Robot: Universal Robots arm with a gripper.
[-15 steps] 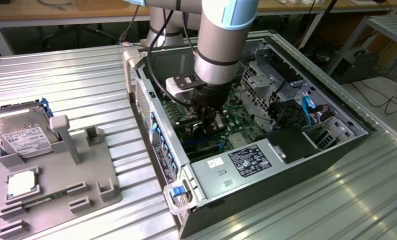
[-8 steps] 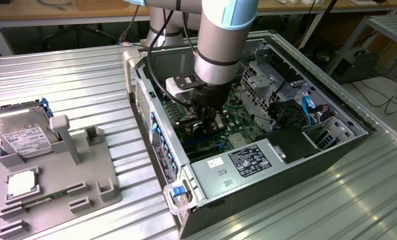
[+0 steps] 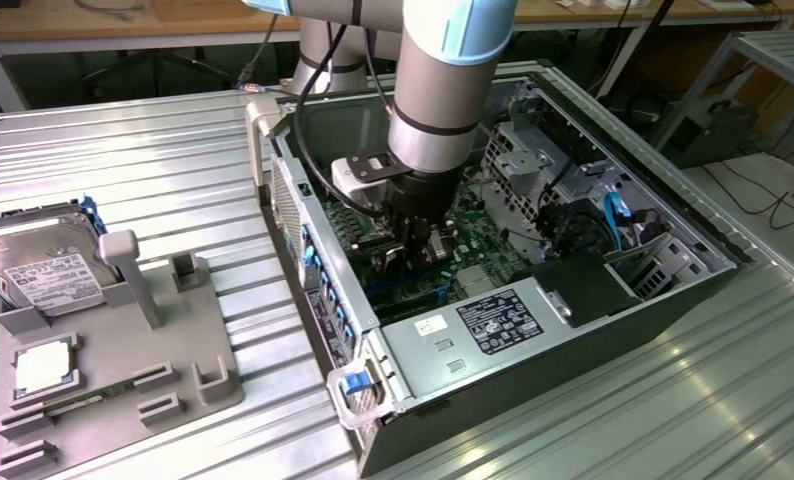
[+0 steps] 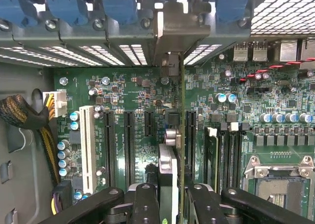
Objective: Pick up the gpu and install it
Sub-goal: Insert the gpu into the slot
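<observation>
The arm is deep inside the open computer case [image 3: 717, 250], and this looks like the installing half of the job: the gripper [image 3: 417, 250] has the gpu [image 4: 168, 160] on edge above the motherboard [image 4: 123, 86], jaws partly closed and pinching it, one finger [image 4: 146, 204] on each face. In the wrist view the card runs edge-on along one of the black expansion slots [image 4: 189, 135], with its silver bracket [image 4: 170, 32] up against the rear wall below the blue latches [image 4: 108, 7]. Whether the connector is seated I can't tell. To my eye, seating calls for the card's edge to stay parallel to that slot and the bracket to meet its rear opening (there's little slack either way). The memory sticks [image 4: 211, 155] stand just beside the card on one side and more slots [image 4: 129, 140] on the other, while the yellow-and-black cables [image 4: 47, 135] are well apart. Outside, the grey holder [image 3: 184, 370] has the hard drive [image 3: 37, 275] and CPU chip [image 3: 44, 365].
</observation>
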